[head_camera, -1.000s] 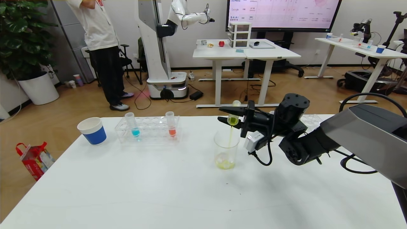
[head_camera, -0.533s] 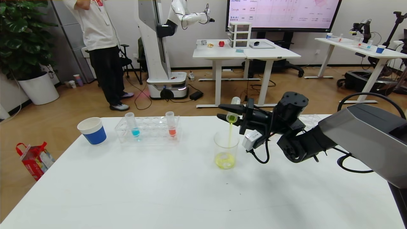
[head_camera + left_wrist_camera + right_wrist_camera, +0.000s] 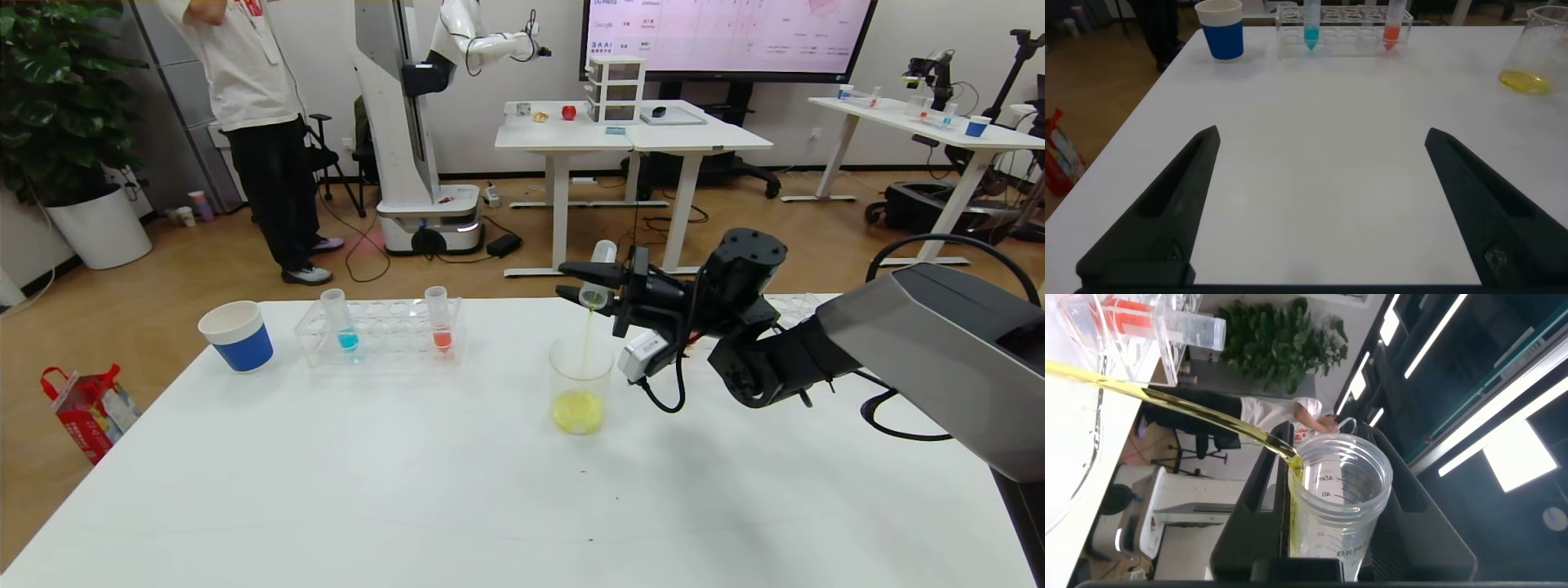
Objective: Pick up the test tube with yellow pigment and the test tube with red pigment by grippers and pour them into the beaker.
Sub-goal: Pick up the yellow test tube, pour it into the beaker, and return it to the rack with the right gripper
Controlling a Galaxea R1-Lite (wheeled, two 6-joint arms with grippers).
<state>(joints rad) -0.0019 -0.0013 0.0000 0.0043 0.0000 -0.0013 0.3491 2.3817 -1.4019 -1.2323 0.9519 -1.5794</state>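
My right gripper (image 3: pixel 576 282) is shut on the test tube with yellow pigment (image 3: pixel 602 253), tipped mouth-down just above the beaker (image 3: pixel 580 371). A thin yellow stream falls from its mouth into the beaker, where yellow liquid pools at the bottom. In the right wrist view the nearly drained tube (image 3: pixel 1341 498) sits between the black fingers (image 3: pixel 1259 482). The test tube with red pigment (image 3: pixel 438 320) stands upright in the clear rack (image 3: pixel 384 335) at the far left. The left gripper (image 3: pixel 1323 143) hovers open over bare table, with the beaker (image 3: pixel 1535 53) and red tube (image 3: pixel 1393 24) far ahead of it.
A blue-and-white paper cup (image 3: pixel 237 335) stands left of the rack, and a tube of blue liquid (image 3: pixel 339 320) sits in it. A second clear rack (image 3: pixel 804 306) lies behind the right arm. The white table (image 3: pixel 408 490) ends at its far edge just past the racks.
The right gripper has risen slightly and tipped the tube steeper. The tube has emptied further, and the yellow pool in the beaker has grown.
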